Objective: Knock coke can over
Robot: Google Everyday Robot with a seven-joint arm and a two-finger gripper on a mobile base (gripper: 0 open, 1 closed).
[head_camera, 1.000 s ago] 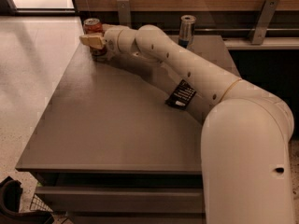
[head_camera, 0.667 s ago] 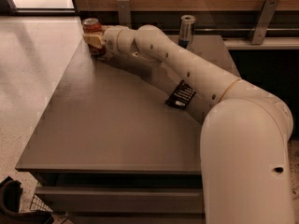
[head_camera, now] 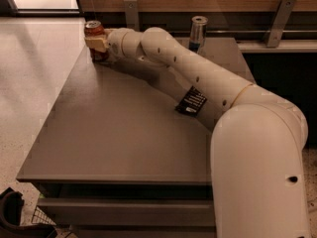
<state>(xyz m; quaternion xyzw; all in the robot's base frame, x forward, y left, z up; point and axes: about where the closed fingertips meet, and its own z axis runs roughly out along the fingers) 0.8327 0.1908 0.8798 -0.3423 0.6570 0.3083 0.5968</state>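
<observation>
A white robot arm reaches across a dark grey table to its far left corner. There the coke can stands upright, near the edge. The gripper has crept slightly closer over the last second and now sits against the can's middle, closed around it. The can has barely shifted and has not tipped, so the knock has yet to happen. A slim silver can stands well apart.

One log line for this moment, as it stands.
gripper: at coke can, far-left corner of table | coke can: upright, not knocked over | silver-blue can: upright, far edge, apart
</observation>
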